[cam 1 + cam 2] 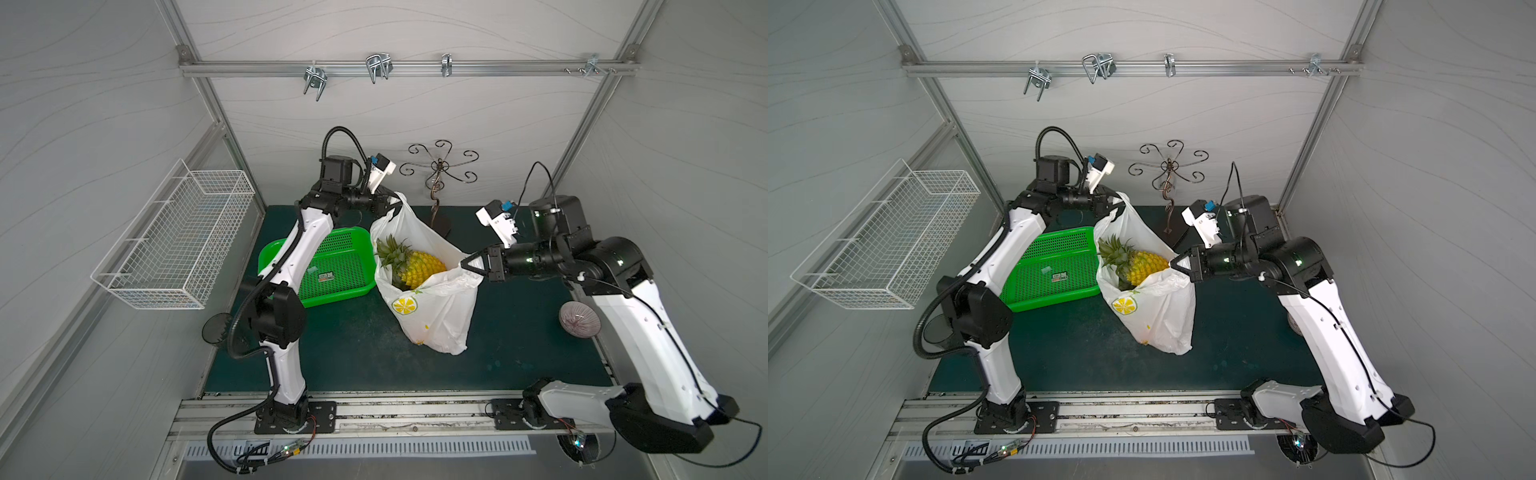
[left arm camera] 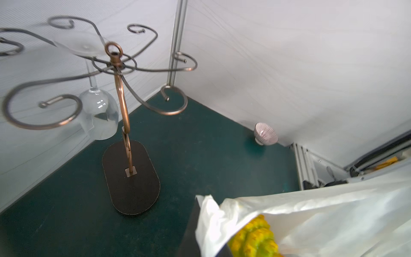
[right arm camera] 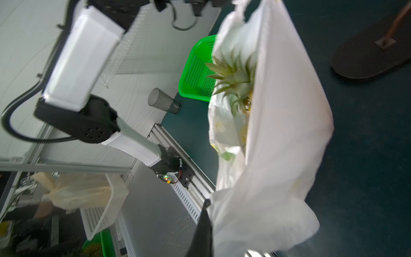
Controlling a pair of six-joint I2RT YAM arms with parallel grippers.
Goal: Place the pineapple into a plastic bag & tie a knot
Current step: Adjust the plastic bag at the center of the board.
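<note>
Holding the plastic bag [image 1: 436, 320] upright by its handles, with the left gripper [image 1: 393, 208] pinched tight on one and the right gripper [image 1: 468, 264] on the other — likely to keep both ready for tying. Pineapple [image 1: 422, 266] inside, leaves poking out. Seen only from the left wrist — a glass [image 2: 99, 113] hanging on the rack [image 2: 121, 93]
</note>
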